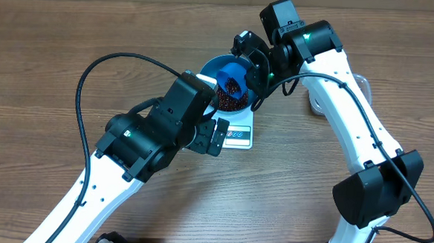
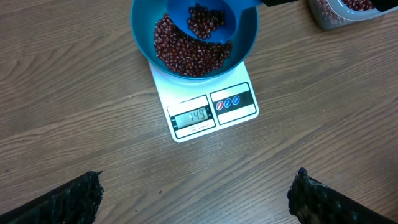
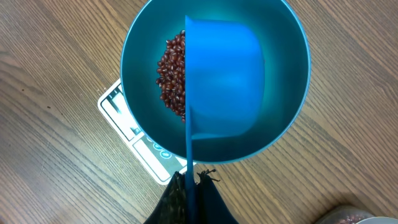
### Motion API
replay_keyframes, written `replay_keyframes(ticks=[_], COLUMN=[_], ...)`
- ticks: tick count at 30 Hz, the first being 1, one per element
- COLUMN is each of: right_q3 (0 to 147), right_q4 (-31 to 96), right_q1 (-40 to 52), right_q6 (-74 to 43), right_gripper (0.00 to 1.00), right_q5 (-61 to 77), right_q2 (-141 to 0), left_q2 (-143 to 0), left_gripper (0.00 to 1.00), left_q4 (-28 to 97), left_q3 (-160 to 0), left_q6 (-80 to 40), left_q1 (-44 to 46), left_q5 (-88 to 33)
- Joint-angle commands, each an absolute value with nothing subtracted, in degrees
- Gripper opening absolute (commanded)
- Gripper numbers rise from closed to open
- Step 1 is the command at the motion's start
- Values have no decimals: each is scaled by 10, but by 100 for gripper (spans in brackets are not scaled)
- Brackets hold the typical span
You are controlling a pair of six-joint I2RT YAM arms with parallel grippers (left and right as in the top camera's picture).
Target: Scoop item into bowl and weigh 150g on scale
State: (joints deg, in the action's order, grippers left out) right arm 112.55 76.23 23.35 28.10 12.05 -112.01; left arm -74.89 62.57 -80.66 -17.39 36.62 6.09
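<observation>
The blue bowl (image 2: pixel 142 34) sits on the white kitchen scale (image 2: pixel 208 112) at the upper centre of the left wrist view and holds a heap of red-brown beans (image 2: pixel 186 56); the display reads 149. The right tool (image 3: pixel 189 190) is pressed together on the handle of a blue scoop (image 3: pixel 224 81), which hangs over the bowl with some beans inside. The left tool (image 2: pixel 196 202) is spread wide above the wooden bench (image 2: pixel 74 124), near the scale, holding nothing.

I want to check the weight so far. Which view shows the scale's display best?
Left wrist: the display faces the camera unobstructed, digits legible. Overhead has it hidden by the left tool. Right wrist shows only the scale's front edge, with part of the display.
</observation>
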Motion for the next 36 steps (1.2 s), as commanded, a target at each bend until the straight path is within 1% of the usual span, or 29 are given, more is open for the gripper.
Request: replay_keyframes(ticks=[1, 15, 18, 22, 36], right_q3=[1138, 1138, 1138, 1138, 1137], right_q4=[760, 759, 748, 767, 764], right_q1=[234, 234, 234, 234, 233], right_q6=[283, 279, 250, 291, 274], right_gripper=[4, 4, 4, 4, 4], right_q5=[129, 129, 114, 136, 136], right_q2=[-1093, -1093, -1093, -1093, -1093], left_q2=[-750, -750, -750, -750, -750], left_gripper=[100, 100, 99, 100, 99], left_q4=[624, 624, 624, 624, 624], left_q3=[-812, -812, -812, -812, -812], left_q6=[-169, -169, -169, -169, -169], left_q1=[364, 364, 364, 364, 364], left_q5=[66, 66, 66, 66, 66])
